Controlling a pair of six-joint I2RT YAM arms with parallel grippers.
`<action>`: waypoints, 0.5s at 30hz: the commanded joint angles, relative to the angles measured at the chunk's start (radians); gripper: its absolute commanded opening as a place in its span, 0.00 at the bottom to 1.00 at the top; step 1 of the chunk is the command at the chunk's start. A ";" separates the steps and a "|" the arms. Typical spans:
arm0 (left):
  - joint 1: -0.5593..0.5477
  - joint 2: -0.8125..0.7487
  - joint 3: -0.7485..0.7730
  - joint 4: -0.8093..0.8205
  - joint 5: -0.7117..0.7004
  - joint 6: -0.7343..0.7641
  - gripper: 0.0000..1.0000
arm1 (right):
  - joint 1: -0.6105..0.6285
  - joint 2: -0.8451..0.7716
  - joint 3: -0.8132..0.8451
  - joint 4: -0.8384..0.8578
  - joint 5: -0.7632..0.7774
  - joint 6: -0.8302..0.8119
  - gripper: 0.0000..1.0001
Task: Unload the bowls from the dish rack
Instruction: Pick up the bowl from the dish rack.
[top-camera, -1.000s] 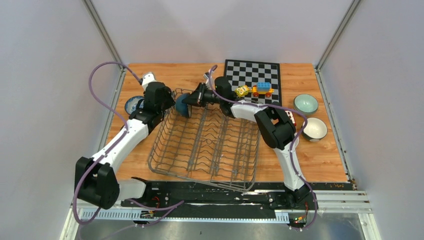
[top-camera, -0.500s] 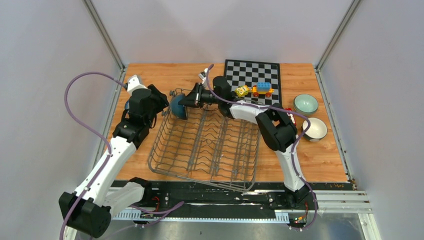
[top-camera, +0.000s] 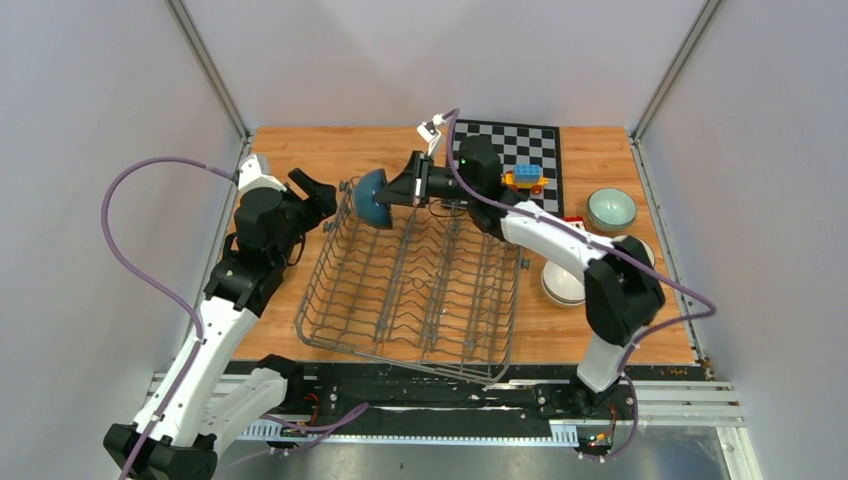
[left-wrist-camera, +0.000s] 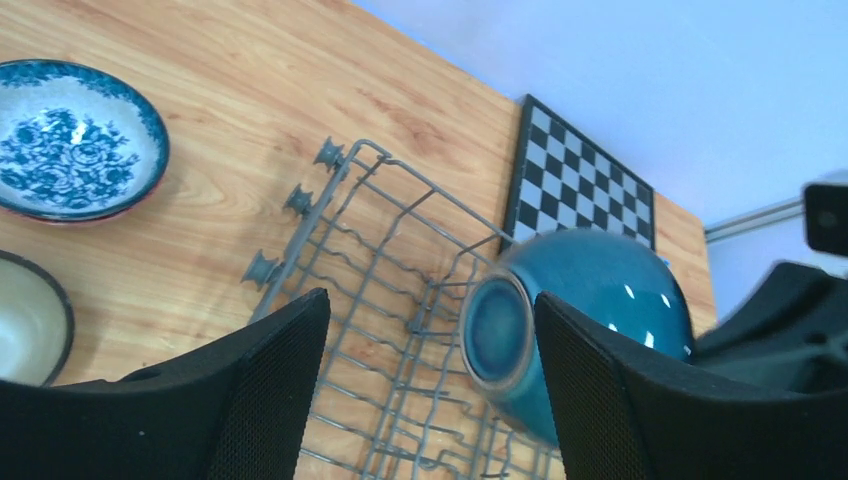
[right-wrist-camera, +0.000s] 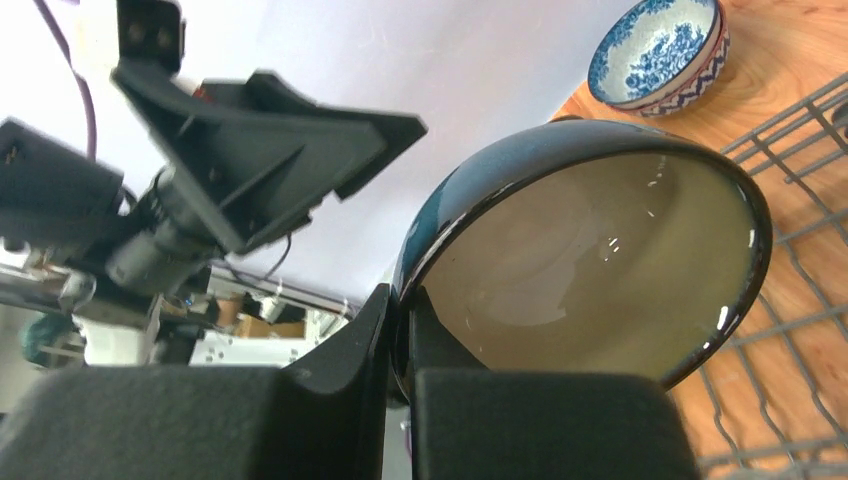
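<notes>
While the right gripper (top-camera: 398, 190) pinches the rim of the dark teal bowl (top-camera: 368, 197) between nearly closed fingers, the bowl hangs on its side over the far left corner of the dish rack (top-camera: 410, 295). Just left of that corner, the left gripper (top-camera: 318, 197) stands wide open and empty, facing the bowl's foot. A blue-and-white bowl (left-wrist-camera: 75, 140) sits on the table (top-camera: 330, 150) left of the rack, and a pale green bowl (top-camera: 611, 208) sits far right.
</notes>
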 joint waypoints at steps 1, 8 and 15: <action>0.003 -0.019 0.046 0.024 0.029 0.054 0.82 | 0.019 -0.225 -0.025 -0.245 0.008 -0.280 0.00; 0.003 -0.101 -0.022 0.149 0.075 0.062 1.00 | 0.120 -0.555 -0.041 -0.791 0.262 -0.758 0.00; 0.003 -0.056 -0.008 0.248 0.398 0.030 1.00 | 0.268 -0.778 -0.144 -1.000 0.579 -1.009 0.00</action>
